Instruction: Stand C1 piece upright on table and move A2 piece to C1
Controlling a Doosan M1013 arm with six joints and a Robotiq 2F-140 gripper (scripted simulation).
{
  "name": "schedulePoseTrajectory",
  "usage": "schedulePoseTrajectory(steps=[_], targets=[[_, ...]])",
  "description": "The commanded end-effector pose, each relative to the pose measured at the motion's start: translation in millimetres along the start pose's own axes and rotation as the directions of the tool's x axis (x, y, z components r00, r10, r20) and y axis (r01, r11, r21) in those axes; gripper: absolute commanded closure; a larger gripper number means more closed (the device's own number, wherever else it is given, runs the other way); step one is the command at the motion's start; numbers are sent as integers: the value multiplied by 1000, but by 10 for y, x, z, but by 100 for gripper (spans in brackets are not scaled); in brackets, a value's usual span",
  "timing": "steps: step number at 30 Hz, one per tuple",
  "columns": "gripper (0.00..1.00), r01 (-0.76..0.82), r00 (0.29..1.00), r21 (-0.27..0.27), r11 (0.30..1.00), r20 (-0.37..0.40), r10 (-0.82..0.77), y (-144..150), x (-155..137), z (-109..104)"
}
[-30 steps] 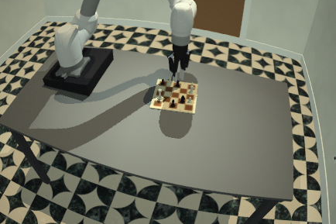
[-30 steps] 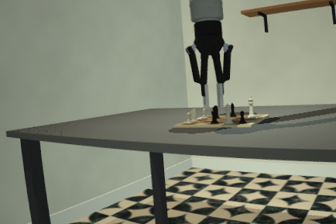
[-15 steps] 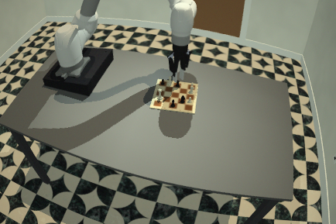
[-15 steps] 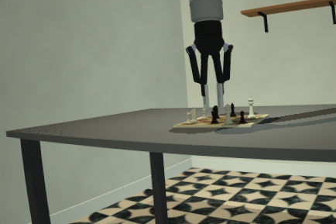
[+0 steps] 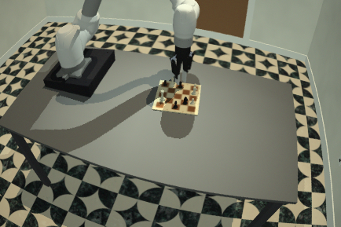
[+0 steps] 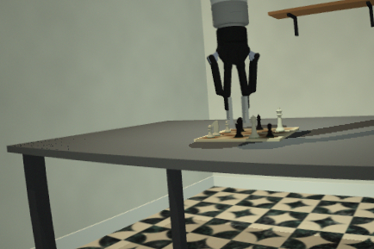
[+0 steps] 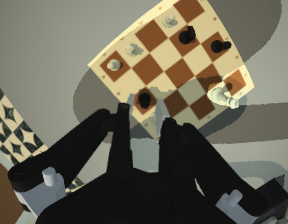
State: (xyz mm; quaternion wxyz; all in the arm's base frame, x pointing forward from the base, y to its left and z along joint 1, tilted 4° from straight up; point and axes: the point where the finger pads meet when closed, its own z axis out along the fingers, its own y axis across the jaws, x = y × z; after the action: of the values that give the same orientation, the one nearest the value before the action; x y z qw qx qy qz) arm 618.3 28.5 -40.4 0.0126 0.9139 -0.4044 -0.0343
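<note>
The gripper hangs point-down over the board's nearest edge. Its jaws are set to a narrow gap and grasp nothing. Between the two fingertips, a black piece stands upright on an edge square. It looks like a pawn, though it is too small to be sure.

The chessboard lies flat on the grey table. One corner along that same near edge, a tall white piece stands upright. The black piece between the fingertips looks like the piece to be taken, so I take its square for C1, but I cannot confirm this. Farther off stand two black pieces and three white ones, well apart from the fingers.

For this step, the gap should be centred on the chosen piece before descending. The fingers should straddle it squarely, then come straight down so that neither pad clips a neighbour. The black piece between the fingertips is the likeliest thing to be gripped. A standing piece calls for a low grip across its stem.

The edge letters and digits are too small to read, and no brand marks show.
</note>
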Motion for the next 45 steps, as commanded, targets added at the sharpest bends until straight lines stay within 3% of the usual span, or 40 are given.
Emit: schedulePoseTrajectory(steps=[1, 16, 45], targets=[[78, 0, 1000, 0, 1000, 0, 0, 0, 0, 38], [78, 0, 1000, 0, 1000, 0, 0, 0, 0, 226], [78, 0, 1000, 0, 1000, 0, 0, 0, 0, 232]])
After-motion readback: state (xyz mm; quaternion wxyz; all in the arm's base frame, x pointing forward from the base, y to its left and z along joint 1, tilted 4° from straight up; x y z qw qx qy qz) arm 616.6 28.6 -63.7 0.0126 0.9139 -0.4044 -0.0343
